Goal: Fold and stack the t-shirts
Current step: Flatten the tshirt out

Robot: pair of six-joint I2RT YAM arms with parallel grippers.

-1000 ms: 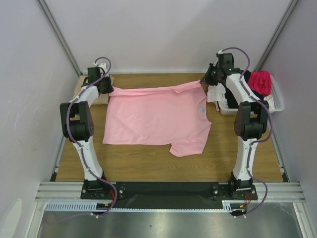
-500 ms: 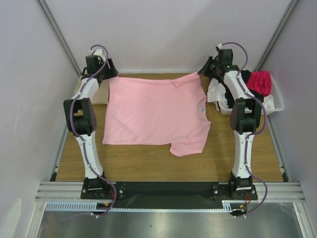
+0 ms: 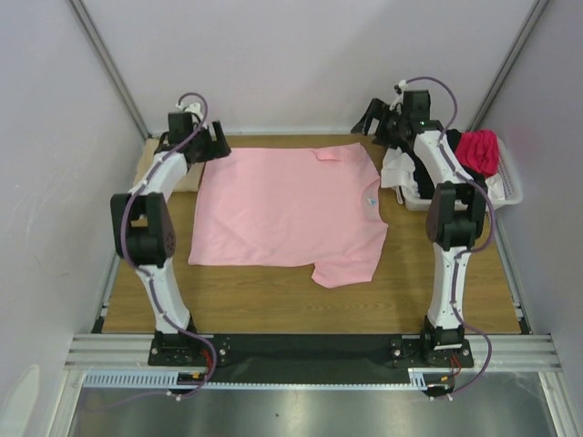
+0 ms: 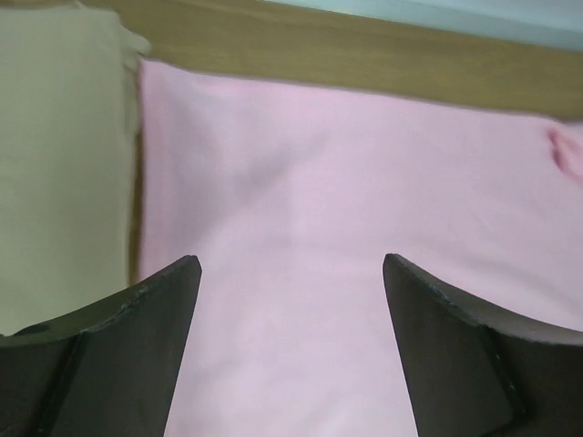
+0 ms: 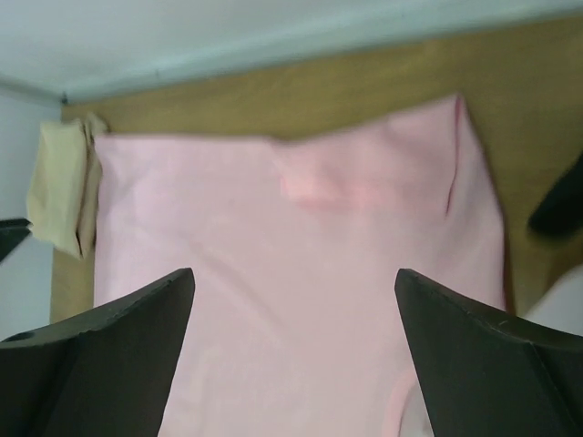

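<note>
The light pink t-shirt [image 3: 287, 205] lies spread flat on the wooden table, one sleeve pointing toward the near edge. My left gripper [image 3: 214, 143] hovers open over its far left corner; the left wrist view shows the pink t-shirt [image 4: 364, 209] below my left gripper [image 4: 291, 259], whose jaws hold nothing. My right gripper [image 3: 369, 120] is open above the far right corner, and my right gripper [image 5: 293, 273] has only the pink t-shirt [image 5: 301, 200] beneath it. A folded tan t-shirt [image 3: 187, 179] rests at the far left, beside the pink one.
A white basket [image 3: 515, 193] at the far right holds a magenta shirt [image 3: 478, 150], with a white shirt [image 3: 396, 171] draped over its left side. The folded tan shirt [image 4: 64, 164] touches the pink shirt's left edge. Enclosure walls stand close behind both grippers.
Both grippers have opened and let go of the pink shirt's far edge. That edge has dropped flat on the table, and both grippers have risen slightly above it.
</note>
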